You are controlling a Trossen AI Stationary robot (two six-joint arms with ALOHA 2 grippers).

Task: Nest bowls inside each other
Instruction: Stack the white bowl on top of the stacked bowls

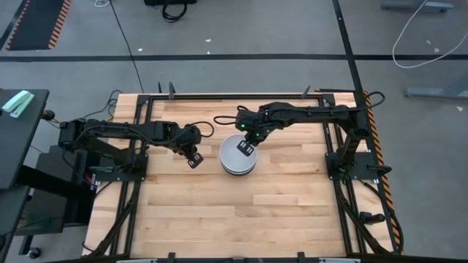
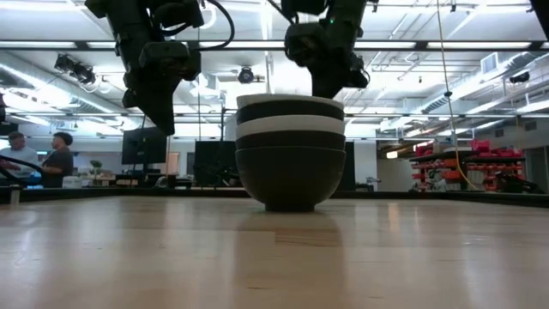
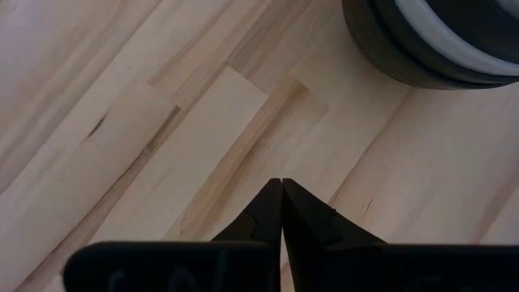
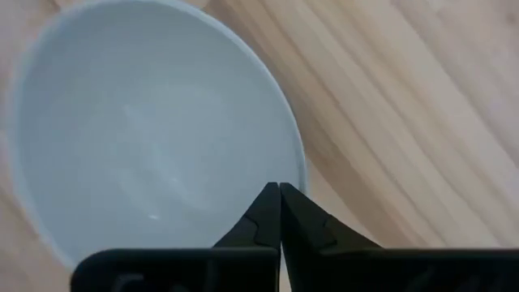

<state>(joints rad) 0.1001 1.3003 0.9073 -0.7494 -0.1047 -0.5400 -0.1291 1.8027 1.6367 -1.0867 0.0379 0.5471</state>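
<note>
Several bowls sit nested in one stack [image 1: 238, 155] near the table's middle, resting on the bottom black bowl [image 2: 290, 176]. Above it the low view shows a white band, a black band and a white rim. The top bowl [image 4: 146, 130] is white inside. My right gripper [image 4: 280, 188] is shut and hovers over the stack [image 2: 290, 154], near the top bowl's rim on its far side [image 1: 246, 148]. My left gripper [image 3: 281, 182] is shut and hangs above the bare wood just left of the stack [image 1: 194, 161], well off the table in the low view [image 2: 163, 120]. My right gripper points down with its shut fingertips right at the white top bowl's rim [image 4: 296, 174]. I cannot tell whether they touch it. My left gripper touches nothing.
The wooden table top [image 1: 241, 212] stretches bare toward its near edge, with black frame rails [image 1: 142, 117] along the left, right and far sides. People stand far off in the room behind the table [image 2: 60, 159].
</note>
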